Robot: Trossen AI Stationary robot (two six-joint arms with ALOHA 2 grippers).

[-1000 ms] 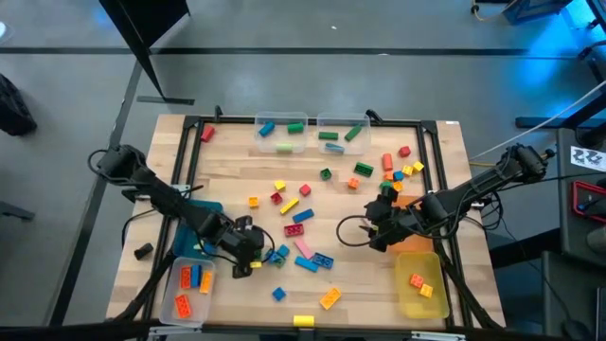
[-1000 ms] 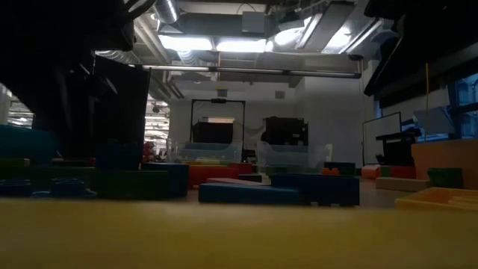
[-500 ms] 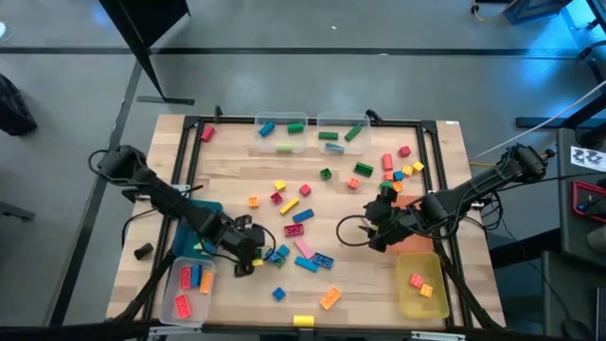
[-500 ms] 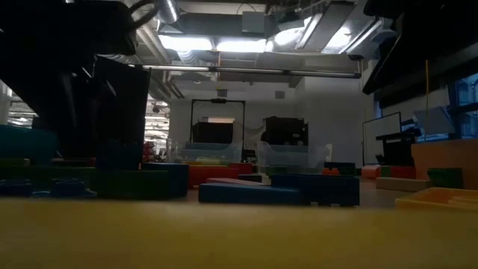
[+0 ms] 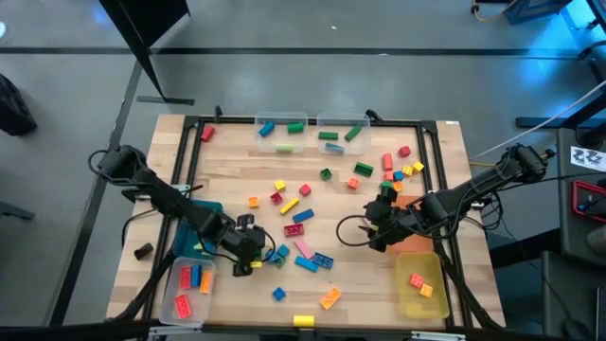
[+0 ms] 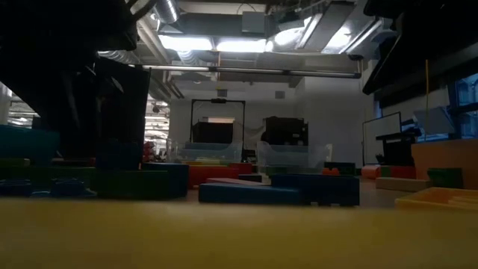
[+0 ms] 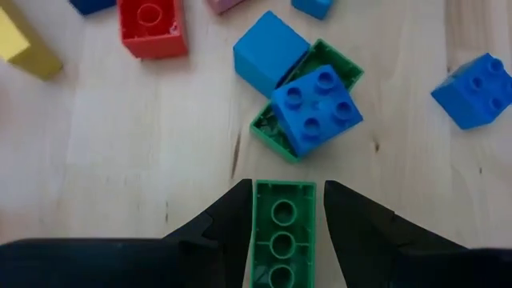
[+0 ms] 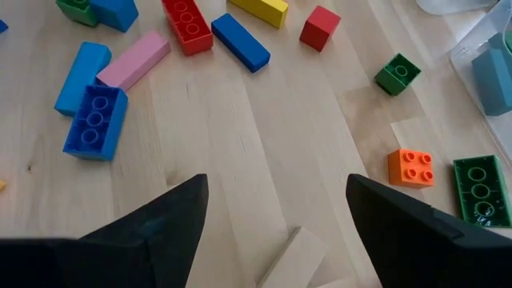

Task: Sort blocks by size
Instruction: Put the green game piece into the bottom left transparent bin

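Loose blocks (image 5: 301, 229) of many colours lie scattered on the wooden table (image 5: 237, 175). My left gripper (image 5: 250, 248) is near the table's left front, shut on a long green brick (image 7: 282, 232). Just beyond its fingertips a blue studded brick (image 7: 317, 108) lies on a green brick (image 7: 270, 132), with a blue cube (image 7: 268, 61) leaning against them. My right gripper (image 5: 375, 231) is at the right of the table's middle, open and empty above a pale wood-coloured block. A blue brick (image 8: 94, 120) and a pink bar (image 8: 134, 61) lie ahead of it. My left gripper pinches the green brick's two long sides (image 7: 258, 228) between its two fingers. The brick lies along the fingers, its hollow underside toward the wrist camera, and its free end (image 7: 283, 189) reaches just past the fingertips. Whether it is clear of the table I cannot tell.
Two clear bins (image 5: 281, 134) (image 5: 343, 134) with bricks stand at the far edge. A blue bin (image 5: 192, 230) and a clear bin (image 5: 189, 290) with orange bricks stand at the left front. An orange bin (image 5: 410, 201) and a yellow bin (image 5: 422, 284) stand at the right front.
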